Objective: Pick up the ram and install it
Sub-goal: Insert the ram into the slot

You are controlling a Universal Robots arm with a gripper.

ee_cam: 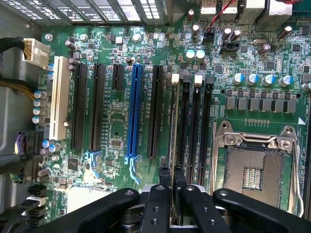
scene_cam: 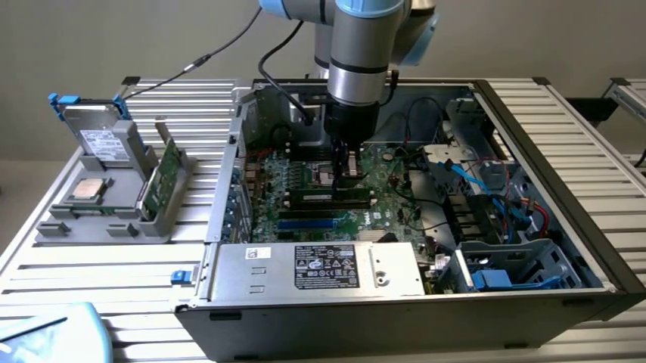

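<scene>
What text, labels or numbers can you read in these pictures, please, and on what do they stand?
Black label on the power supply: print too small to read.
White sticker beside it: unreadable.
Hard drive label: blurred.
Motherboard markings: too small.
The ram in the shut jaws: edge-on, no text shows.
Nothing can be quoted.

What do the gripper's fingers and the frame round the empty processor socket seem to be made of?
Fingers: matt black, with recessed screw holes; plastic or coated metal, the look leaves it open. Socket frame: bare metal, likely steel, silvery with bright glints along its edges.
</scene>
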